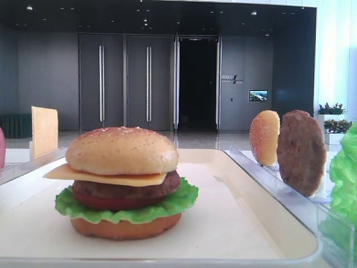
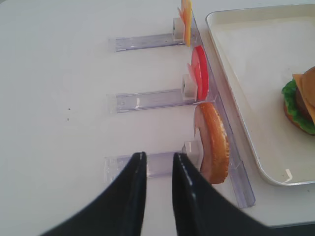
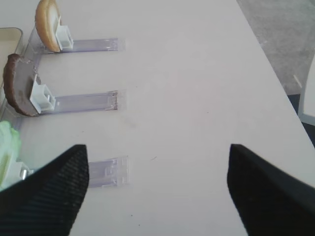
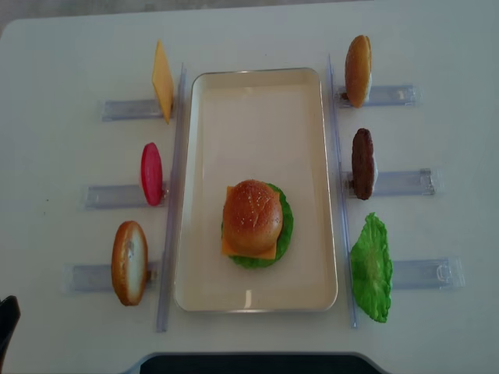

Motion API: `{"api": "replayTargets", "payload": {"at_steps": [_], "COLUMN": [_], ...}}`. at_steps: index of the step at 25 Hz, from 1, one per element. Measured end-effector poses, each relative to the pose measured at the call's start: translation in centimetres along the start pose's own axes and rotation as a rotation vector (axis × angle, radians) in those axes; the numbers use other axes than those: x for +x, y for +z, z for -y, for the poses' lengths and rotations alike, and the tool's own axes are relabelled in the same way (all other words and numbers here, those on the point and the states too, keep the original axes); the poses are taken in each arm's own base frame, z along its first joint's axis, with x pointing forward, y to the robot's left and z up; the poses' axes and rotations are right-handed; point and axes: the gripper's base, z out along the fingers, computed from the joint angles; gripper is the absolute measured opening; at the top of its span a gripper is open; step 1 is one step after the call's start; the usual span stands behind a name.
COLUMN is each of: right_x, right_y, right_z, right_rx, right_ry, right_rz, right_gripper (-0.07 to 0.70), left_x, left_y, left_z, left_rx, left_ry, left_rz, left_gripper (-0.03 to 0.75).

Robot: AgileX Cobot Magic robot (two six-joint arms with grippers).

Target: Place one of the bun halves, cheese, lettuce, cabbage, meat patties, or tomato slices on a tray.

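Bun top [image 1: 122, 149] caps a finished burger on the tray [image 1: 245, 223], so I judge the arms should stay clear. Right wrist view: right gripper [image 3: 156, 182] gapes wide, empty, above the table [image 3: 197, 73]. Left wrist view: left gripper [image 2: 158, 169] is slightly open, holding nothing.

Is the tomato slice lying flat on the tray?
No, the tomato slice stands on edge in a clear holder left of the tray, not on it.
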Motion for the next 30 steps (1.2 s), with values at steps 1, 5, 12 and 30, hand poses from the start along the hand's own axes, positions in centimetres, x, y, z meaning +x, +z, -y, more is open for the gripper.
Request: {"api": "replayTargets", "payload": {"at_steps": [1, 5, 12, 30], "right_x": [0.00, 0.00, 0.01, 0.01], "right_y": [0.00, 0.00, 0.02, 0.02], "right_z": [0.00, -0.03, -0.03, -0.03], "right_rx": [0.000, -0.003, -0.003, -0.003], "right_ry": [0.000, 0.002, 0.002, 0.002], "right_rz": [0.000, 0.000, -0.001, -0.001], "right_gripper": [0.577, 0.577, 0.577, 0.577], "left_x": [0.00, 0.00, 0.00, 0.00], "left_y": [0.00, 0.00, 0.00, 0.00], "left_z": [0.00, 0.00, 0.00, 0.00], "left_rx": [0.000, 0.000, 0.000, 0.000], "left_ry": [0.000, 0.000, 0.000, 0.000], "left_rz": [0.000, 0.000, 0.000, 0.000], "left_gripper": [0.140, 0.140, 0.140, 0.140]}}
